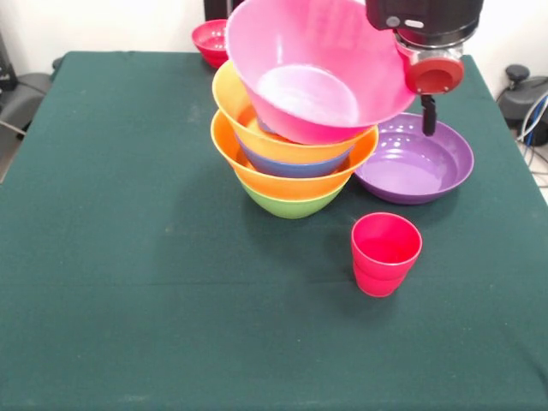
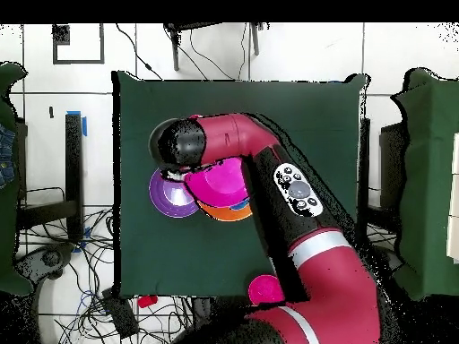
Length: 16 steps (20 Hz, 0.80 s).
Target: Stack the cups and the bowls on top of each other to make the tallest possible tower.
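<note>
1. The tower (image 1: 294, 158) is standing near the middle of the tabletop (image 1: 128, 300) in the front view: a green bowl (image 1: 291, 204) at the base, an orange bowl (image 1: 282, 178) in it, a blue bowl (image 1: 295, 165) showing as a thin band, a second orange bowl (image 1: 257, 128) above, and the large pink bowl (image 1: 312, 73) on top.
2. The pink bowl is sitting tilted, its mouth tipping toward the camera and its far rim rising at 12 o'clock, so it looks not fully seated.
3. The end effector (image 1: 428, 116) is hanging at about 3 o'clock of the pink bowl, close beside its rim and above the purple bowl (image 1: 415, 163). Only one dark fingertip is showing below the red wrist, so I cannot tell how far apart the fingers are or whether they are gripping the rim.
4. The purple bowl is resting on the tabletop at 3 o'clock of the tower, touching or just beside it. The red cup (image 1: 385, 254) is standing upright at about 5 o'clock, apart from both. A small red bowl (image 1: 210, 41) is sitting at the far edge, around 11 o'clock.
5. In my judgement the step in hand is settling the pink bowl. Doing it well means levelling it over the stack's centre before letting go, then withdrawing straight up so the wrist is not nudging the rim.
6. The risk is the leaning load sliding off toward 6 o'clock.
</note>
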{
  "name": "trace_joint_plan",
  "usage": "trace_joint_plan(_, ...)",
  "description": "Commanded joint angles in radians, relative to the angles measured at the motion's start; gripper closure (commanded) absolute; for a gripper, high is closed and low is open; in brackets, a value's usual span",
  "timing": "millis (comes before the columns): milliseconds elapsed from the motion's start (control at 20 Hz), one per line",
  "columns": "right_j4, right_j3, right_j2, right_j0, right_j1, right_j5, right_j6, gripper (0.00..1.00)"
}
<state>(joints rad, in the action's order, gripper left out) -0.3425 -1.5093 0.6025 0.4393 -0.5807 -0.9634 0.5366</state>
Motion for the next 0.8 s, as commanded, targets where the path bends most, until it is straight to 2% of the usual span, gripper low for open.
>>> trace_joint_plan(50, -0.098, 0.033, 0.023, 0.029, -0.02, -0.185, -0.193, 0.0)
trace_joint_plan(400, -0.117, 0.047, 0.045, 0.049, -0.023, -0.223, -0.187, 0.0)
trace_joint_plan(800, -0.128, 0.03, 0.055, 0.04, -0.027, -0.221, -0.145, 0.0)
